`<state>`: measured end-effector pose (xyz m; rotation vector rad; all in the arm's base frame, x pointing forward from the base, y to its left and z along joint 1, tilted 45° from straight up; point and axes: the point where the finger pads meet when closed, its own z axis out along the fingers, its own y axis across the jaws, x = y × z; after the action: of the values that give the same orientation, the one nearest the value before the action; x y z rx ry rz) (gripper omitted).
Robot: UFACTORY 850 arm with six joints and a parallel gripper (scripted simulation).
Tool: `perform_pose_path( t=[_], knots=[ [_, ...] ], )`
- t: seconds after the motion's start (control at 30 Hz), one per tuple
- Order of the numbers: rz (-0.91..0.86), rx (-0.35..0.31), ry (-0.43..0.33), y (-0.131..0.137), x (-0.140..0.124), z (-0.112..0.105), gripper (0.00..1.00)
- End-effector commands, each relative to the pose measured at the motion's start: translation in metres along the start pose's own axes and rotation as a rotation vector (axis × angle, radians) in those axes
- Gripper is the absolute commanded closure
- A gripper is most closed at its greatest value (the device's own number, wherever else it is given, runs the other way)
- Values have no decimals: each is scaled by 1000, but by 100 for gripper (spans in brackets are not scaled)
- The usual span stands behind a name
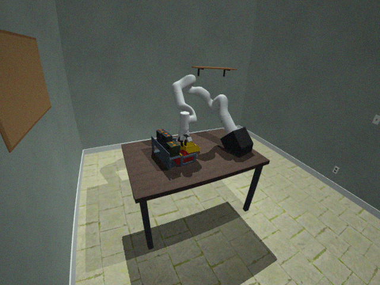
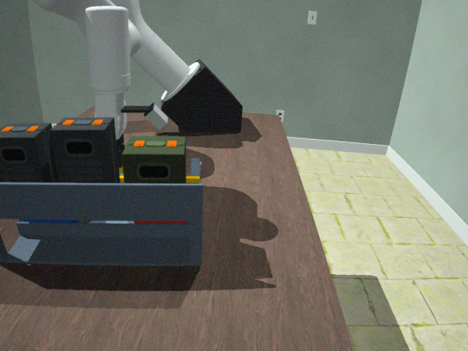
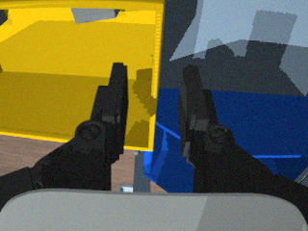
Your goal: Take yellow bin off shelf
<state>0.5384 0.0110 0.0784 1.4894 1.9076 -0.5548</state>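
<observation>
The yellow open bin (image 3: 77, 71) sits on the grey-blue shelf's (image 1: 171, 153) upper level at its end nearest the robot base; it also shows in the top view (image 1: 190, 148). In the exterior view only yellow slivers (image 2: 192, 178) show behind a green case. My gripper (image 3: 154, 84) points down over the bin's right side wall. One finger is inside the bin, the other outside above a blue bin. The fingers stand partly open, with the wall between them and gaps on both sides. The bin's parts are partly hidden.
A green case (image 2: 154, 160) and two black cases (image 2: 81, 149) stand on the shelf's top behind the yellow bin. A red bin (image 1: 187, 158) sits on the lower level. The black robot base (image 1: 237, 141) stands at the table's far right.
</observation>
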Motion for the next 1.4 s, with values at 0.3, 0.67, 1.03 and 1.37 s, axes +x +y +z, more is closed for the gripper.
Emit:
perform_pose_path(
  t=[0.3, 0.67, 1.03, 1.37],
  knots=[
    [1, -2, 0, 1, 0, 4, 67],
    [1, -2, 0, 1, 0, 10, 67],
    [1, -2, 0, 1, 0, 10, 100],
    [1, -2, 0, 1, 0, 10, 100]
  ],
)
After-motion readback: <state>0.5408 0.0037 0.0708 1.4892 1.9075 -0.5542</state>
